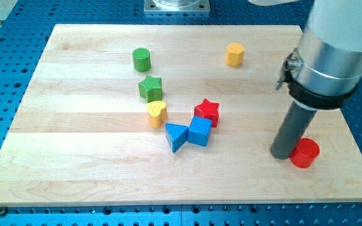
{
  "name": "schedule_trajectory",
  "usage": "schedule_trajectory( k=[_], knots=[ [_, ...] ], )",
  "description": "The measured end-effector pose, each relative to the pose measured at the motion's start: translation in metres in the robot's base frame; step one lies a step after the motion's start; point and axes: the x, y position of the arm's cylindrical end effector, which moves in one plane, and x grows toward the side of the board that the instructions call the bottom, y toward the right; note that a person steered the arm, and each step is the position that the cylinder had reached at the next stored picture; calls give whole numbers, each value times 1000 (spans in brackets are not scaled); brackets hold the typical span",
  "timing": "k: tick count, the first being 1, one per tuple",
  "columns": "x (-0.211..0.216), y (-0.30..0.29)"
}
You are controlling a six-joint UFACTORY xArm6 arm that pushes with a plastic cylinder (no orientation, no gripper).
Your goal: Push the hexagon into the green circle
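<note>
The yellow hexagon [234,54] sits near the view's top, right of centre. The green circle [142,59] stands at the upper left of the board, well left of the hexagon. My tip [283,155] is at the lower right, far below and right of the hexagon, touching or almost touching the left side of a red cylinder [305,153].
A green star [150,88] and a yellow heart [157,113] lie below the green circle. A red star [207,112], a blue cube [200,131] and a blue triangle [176,136] cluster at the centre. The wooden board [74,157] is edged by a blue perforated base.
</note>
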Motion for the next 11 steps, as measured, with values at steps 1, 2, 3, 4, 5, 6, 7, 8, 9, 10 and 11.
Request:
schedule_trajectory(
  k=[1,2,3,4,5,6,7,8,9,10,11],
  knots=[
    [-25,1],
    [-2,9],
    [-3,25],
    [-102,25],
    [-206,22],
    [-252,-52],
    [-252,-153],
    [-240,-166],
    [-203,-200],
    [-190,-265],
    [-197,-293]
  ],
)
